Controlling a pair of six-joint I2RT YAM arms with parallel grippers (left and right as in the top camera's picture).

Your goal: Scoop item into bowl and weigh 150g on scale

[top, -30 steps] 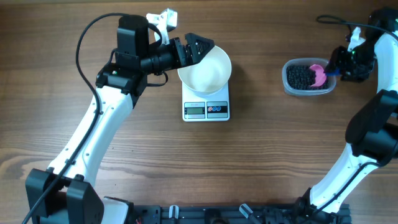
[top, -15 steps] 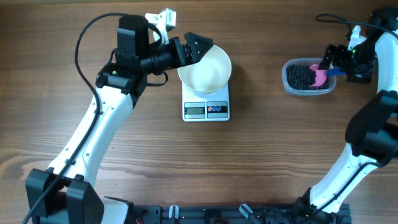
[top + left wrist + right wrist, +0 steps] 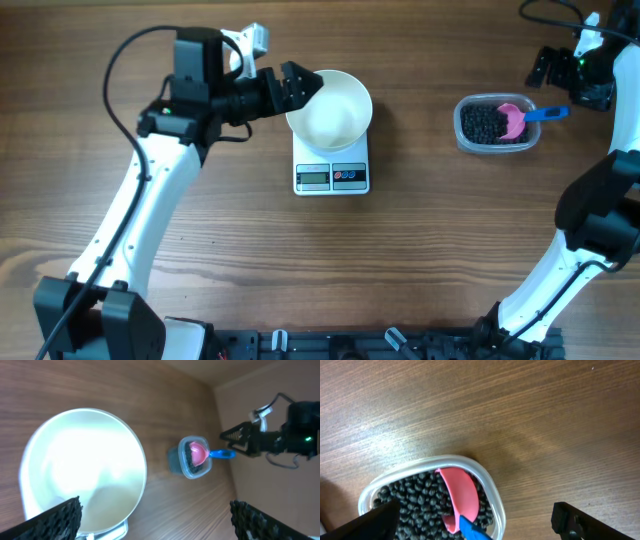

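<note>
Overhead. Left gripper (image 3: 298, 88): jaws wide apart, nothing between them. The white bowl (image 3: 331, 106) sits just ahead of the tips, near rim close to them; I can't tell whether they touch it. The bowl stands on the scale (image 3: 332, 177), display side away from the jaws' line. I can't read the display. Right gripper (image 3: 541, 68): jaws apart, empty, hanging over bare table (image 3: 420, 260). The clear tub (image 3: 462, 128) lies ahead of it and off to one side, apart from the tips. The black beads (image 3: 483, 122) are heaped in the tub. A pink scoop (image 3: 512, 119) rests on them, its blue handle out over the tub rim on the gripper's side.

Left wrist. Jaws frame the lower corners, spread wide. The bowl fills the space ahead, nearer one jaw than the other. Its inside reads plain white; I see no beads in it. Tub and scoop are far beyond the tips.

Right wrist. Jaws spread, gripping nothing. Tub, beads and scoop sit ahead between the two jaw lines, the handle pointing back toward me.

Progress, my reading: bowl is placed on the scale, and the right gripper has just let go of the scoop in the tub and drawn back. No scoop in hand, no beads moved. Taking hold of the scoop again, carrying loads across and trimming to target weight all remain.
</note>
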